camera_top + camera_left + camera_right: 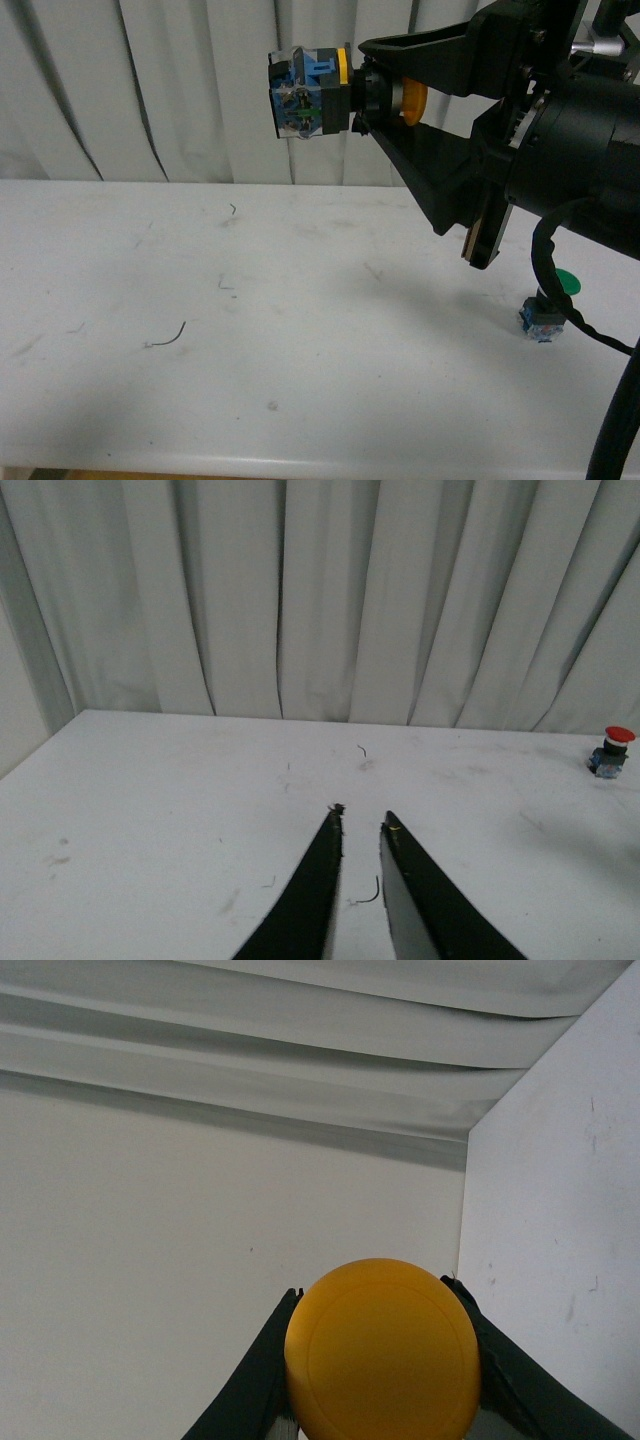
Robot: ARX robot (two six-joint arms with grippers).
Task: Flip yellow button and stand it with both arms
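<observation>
Black right gripper (365, 88) holds the yellow button (305, 92) sideways, high above the white table (300, 350).

Table and pleated curtain (150, 90) fill the scene. The right jaws are clamped on the button's collar, cap facing the wrist and blue-and-dark base pointing out toward the left side. The left gripper (360, 822) is held up clear of the table, jaws parted only a sliver and holding nothing. A handover looks due: the left jaws should widen and grip the base's flat faces before the right lets go. A green-capped button (548, 300) sits below the right arm, a red-capped button (611, 750) near the curtain, and a wire scrap (165, 337) lies on the table. None seems in the way.
</observation>
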